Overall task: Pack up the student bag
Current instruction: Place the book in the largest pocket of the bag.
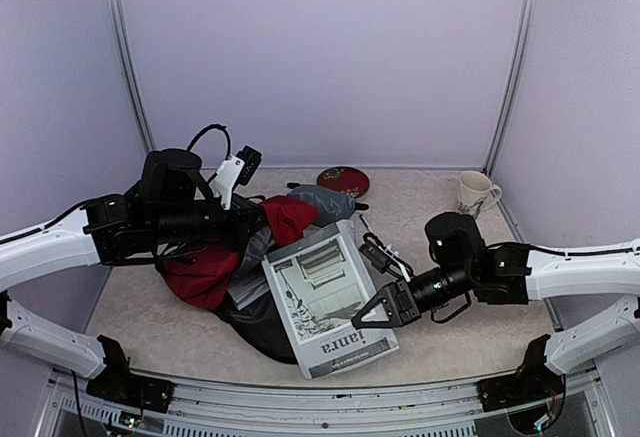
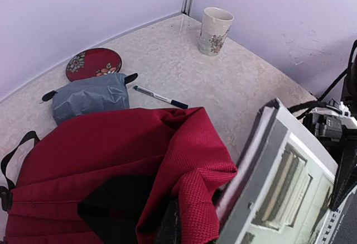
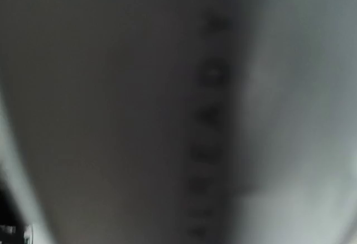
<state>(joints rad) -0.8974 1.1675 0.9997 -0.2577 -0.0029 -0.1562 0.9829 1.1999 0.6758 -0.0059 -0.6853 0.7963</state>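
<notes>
While the student bag (image 1: 205, 272) is clamped open by the left gripper (image 1: 260, 225), a book (image 1: 325, 297) grasped by the right gripper (image 1: 372, 312) is held at its mouth; zip pouch (image 2: 89, 96) and pen (image 2: 160, 97) lie unpacked beyond.

one backpack (image 2: 111, 154), one book (image 1: 330, 297), one pouch (image 2: 89, 96), one pen (image 2: 160, 97), one plate (image 2: 93, 63), one mug (image 2: 215, 30)

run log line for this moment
left end effector: shut on student bag fabric | right end effector: shut on book | book: tilted at bag mouth
</notes>
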